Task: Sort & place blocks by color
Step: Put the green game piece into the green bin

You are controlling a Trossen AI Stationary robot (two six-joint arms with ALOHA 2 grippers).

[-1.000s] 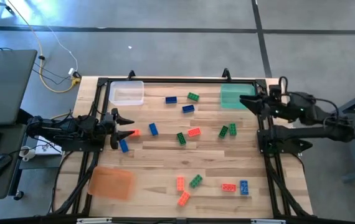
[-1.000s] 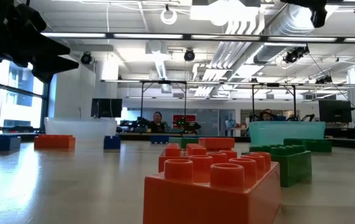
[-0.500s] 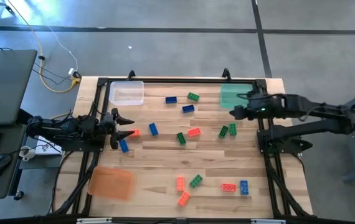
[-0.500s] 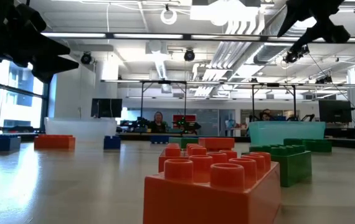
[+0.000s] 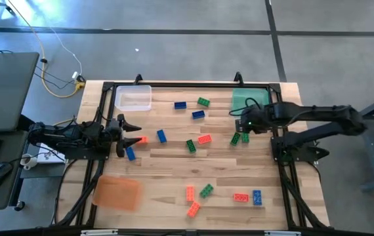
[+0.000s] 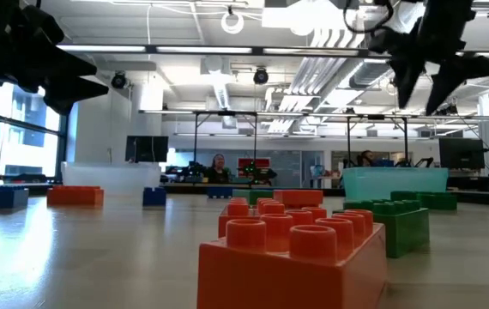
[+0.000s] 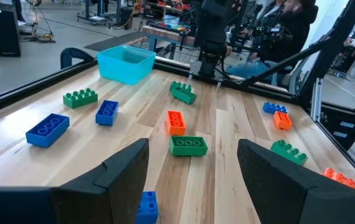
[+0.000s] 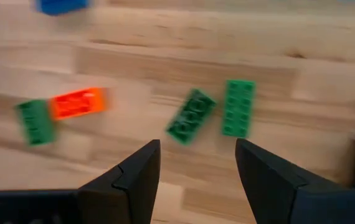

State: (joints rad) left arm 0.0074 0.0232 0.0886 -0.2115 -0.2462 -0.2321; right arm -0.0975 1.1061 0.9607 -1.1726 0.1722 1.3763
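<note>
Blue, green and orange-red blocks lie scattered flat on the wooden table. My right gripper (image 5: pixel 241 123) hangs open, pointing steeply down, above two green blocks lying side by side (image 5: pixel 235 138) (image 5: pixel 245 136). In the right wrist view these two (image 8: pixel 191 116) (image 8: pixel 238 107) show beyond its spread fingers (image 8: pixel 196 177), untouched. My left gripper (image 5: pixel 134 132) waits open at the table's left edge, near an orange block (image 5: pixel 142 139) and a blue block (image 5: pixel 130 153). In the left wrist view nothing is between its fingers (image 7: pixel 193 180).
A clear tray (image 5: pixel 133 98) stands at the far left, a green tray (image 5: pixel 246 99) at the far right just behind my right gripper, and an orange tray (image 5: pixel 117 193) at the near left. More blocks lie mid-table (image 5: pixel 205 139) and near the front edge (image 5: pixel 241 197).
My right gripper has come from beside the green tray toward the table's middle and near side, sinking. It has tipped from about level to pointing steeply down over the two green blocks. Its fingers have stayed open. No block has moved.
</note>
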